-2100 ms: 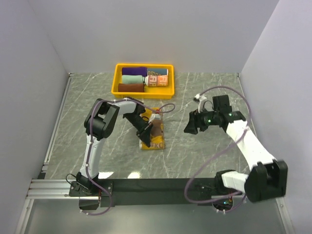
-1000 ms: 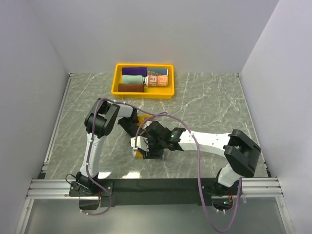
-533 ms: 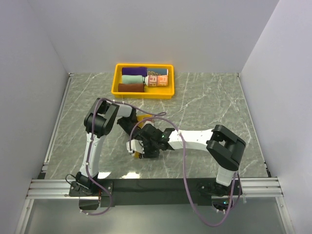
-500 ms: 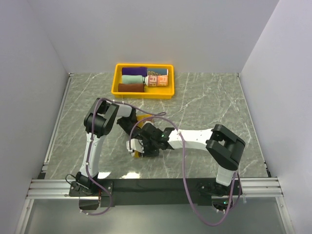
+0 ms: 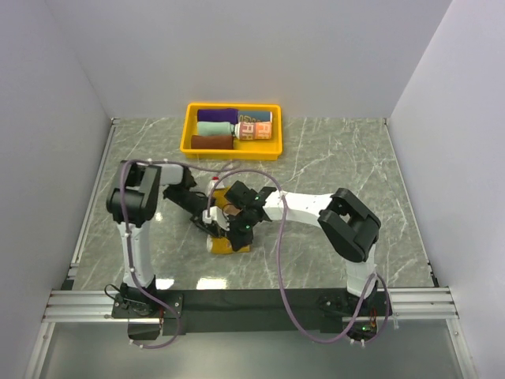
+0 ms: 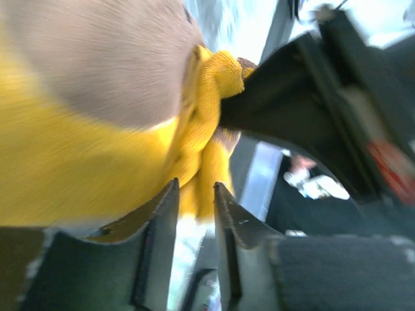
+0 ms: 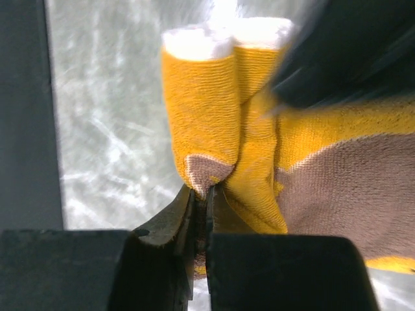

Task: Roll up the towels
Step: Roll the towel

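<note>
Towel (image 5: 226, 243), brown with a yellow border, lies bunched on the surface (image 5: 339, 150) in front of the yellow tray (image 5: 187, 133). The tray holds five rolled towels (image 5: 217, 127). Both arms reach low toward the one loose towel. The right end effector (image 7: 200, 192) has its jaws closed on a folded edge of it. The left end effector (image 6: 194, 189) stands narrowly parted at the yellow hem.

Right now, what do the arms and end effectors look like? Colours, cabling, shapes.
Both alike: left arm and right arm have white links with bulky black joint housings. A thin purple-grey cable loops loosely along each. The left end effector and right end effector are black, each with two flat tapering fingers.
</note>
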`<state>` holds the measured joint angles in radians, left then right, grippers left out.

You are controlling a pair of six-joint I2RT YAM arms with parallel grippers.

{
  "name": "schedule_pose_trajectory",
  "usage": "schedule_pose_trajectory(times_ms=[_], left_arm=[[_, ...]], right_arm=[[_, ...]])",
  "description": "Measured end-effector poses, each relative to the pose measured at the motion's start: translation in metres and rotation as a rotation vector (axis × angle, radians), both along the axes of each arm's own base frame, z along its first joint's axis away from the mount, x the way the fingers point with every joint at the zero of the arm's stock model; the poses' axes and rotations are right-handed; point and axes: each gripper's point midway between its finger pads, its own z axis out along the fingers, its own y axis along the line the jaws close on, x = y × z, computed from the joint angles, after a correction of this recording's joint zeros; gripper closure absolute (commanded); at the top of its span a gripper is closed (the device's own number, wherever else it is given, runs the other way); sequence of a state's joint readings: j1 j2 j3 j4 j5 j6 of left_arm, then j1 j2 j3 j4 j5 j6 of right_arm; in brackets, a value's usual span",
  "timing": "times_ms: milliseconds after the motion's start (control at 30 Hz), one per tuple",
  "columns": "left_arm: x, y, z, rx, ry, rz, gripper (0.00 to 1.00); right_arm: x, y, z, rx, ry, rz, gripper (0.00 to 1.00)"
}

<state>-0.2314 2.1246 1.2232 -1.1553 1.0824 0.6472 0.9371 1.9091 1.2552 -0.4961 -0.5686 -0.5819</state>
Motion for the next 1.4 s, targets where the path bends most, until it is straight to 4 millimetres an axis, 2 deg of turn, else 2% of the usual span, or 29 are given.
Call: schedule_pose_trajectory(times_ms=[133, 300, 467, 533, 633, 733, 833, 933, 1067, 1233, 1400], left_arm=[[0.030, 0.023, 0.016, -0.048, -0.120, 0.108, 0.62], [0.063, 0.071, 0.037, -0.064, -0.244, 0.302, 0.62], [0.079, 0.125, 0.057, 0.015, -0.448, 0.458, 0.61], [0.076, 0.129, 0.069, 0.065, -0.592, 0.436, 0.59], [0.059, 0.118, 0.088, 0.127, -0.827, 0.336, 0.58], [0.034, 0.091, 0.091, 0.164, -1.067, 0.169, 0.52], [-0.001, 0.064, 0.076, 0.146, -1.215, 0.009, 0.47], [-0.023, 0.046, 0.061, 0.133, -1.296, -0.120, 0.44], [-0.034, 0.017, 0.052, 0.099, -1.371, -0.281, 0.39], [-0.042, -0.018, 0.034, 0.091, -1.435, -0.448, 0.38], [-0.038, -0.031, 0.014, 0.132, -1.450, -0.519, 0.45]], right_arm=[[-0.008, -0.011, -0.001, -0.031, 0.130, -0.012, 1.00], [-0.010, -0.012, -0.002, -0.057, 0.285, -0.030, 1.00], [-0.007, -0.010, -0.004, -0.082, 0.491, -0.068, 1.00], [-0.006, -0.010, -0.004, -0.085, 0.589, -0.093, 1.00], [-0.002, -0.011, -0.005, -0.096, 0.723, -0.137, 1.00], [0.000, -0.011, -0.005, -0.121, 0.831, -0.176, 1.00], [0.002, -0.009, -0.005, -0.150, 0.936, -0.220, 1.00], [0.004, -0.009, -0.004, -0.174, 1.019, -0.269, 1.00], [0.006, -0.007, -0.003, -0.193, 1.072, -0.311, 1.00], [0.010, -0.004, -0.003, -0.202, 1.080, -0.329, 1.00], [0.010, -0.003, -0.003, -0.204, 1.090, -0.337, 1.00]])
